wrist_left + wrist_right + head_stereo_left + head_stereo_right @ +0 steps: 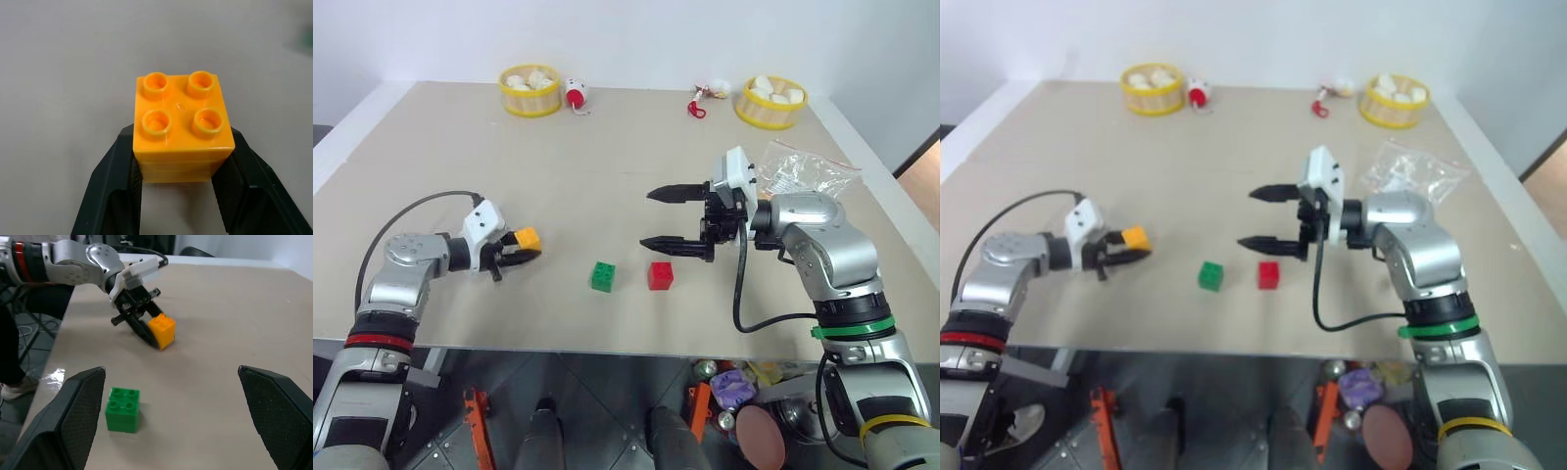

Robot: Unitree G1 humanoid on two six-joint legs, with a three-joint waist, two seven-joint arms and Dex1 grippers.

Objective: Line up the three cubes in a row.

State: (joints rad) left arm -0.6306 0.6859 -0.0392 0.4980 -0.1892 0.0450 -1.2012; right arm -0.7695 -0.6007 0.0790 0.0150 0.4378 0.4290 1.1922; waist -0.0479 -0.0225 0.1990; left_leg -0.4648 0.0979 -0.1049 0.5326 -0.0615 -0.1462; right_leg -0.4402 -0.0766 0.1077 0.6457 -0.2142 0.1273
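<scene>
Gripping the orange brick (527, 238) between its closed fingers, the left pincer (514, 251) is hovering over the table (607, 166). Just ahead of its tips, the green brick (602, 276) and red brick (660, 275) are sitting side by side, nothing between. The right pincer (668, 217) is hanging wide open, empty, just above the red brick. Its wrist view is showing the green brick (122, 409) close before it.
</scene>
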